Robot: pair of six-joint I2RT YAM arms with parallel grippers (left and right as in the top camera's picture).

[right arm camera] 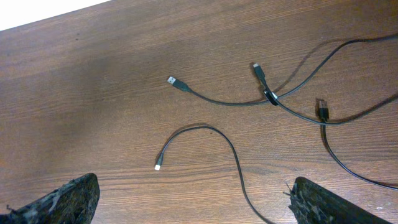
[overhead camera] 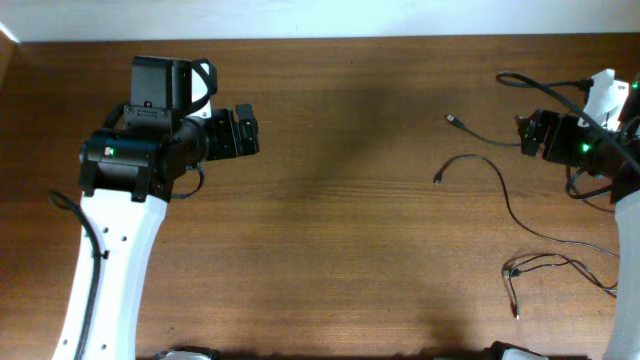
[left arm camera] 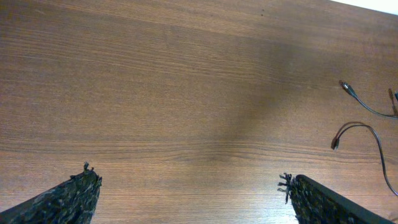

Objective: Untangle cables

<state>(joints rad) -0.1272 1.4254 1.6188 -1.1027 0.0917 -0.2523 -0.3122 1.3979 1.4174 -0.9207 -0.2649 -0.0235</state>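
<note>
the cables [right arm camera: 270, 96] lie loose and partly crossed on the tabletop [overhead camera: 340, 230], spread just beside the right arm [overhead camera: 585, 145], whose right jaws stand wide and empty over them, while the left jaws, well apart from the right arm, also stand wide over bare wood.

Shows a dark brown wooden worktop [overhead camera: 350, 230] filling nearly all of every view, with fine grain running side to side. Meets a plain white band [overhead camera: 300, 18] along the far edge; cannot tell whether wall or floor. Bears a broad, soft shadow [overhead camera: 370, 110] near the middle under otherwise even light.
</note>
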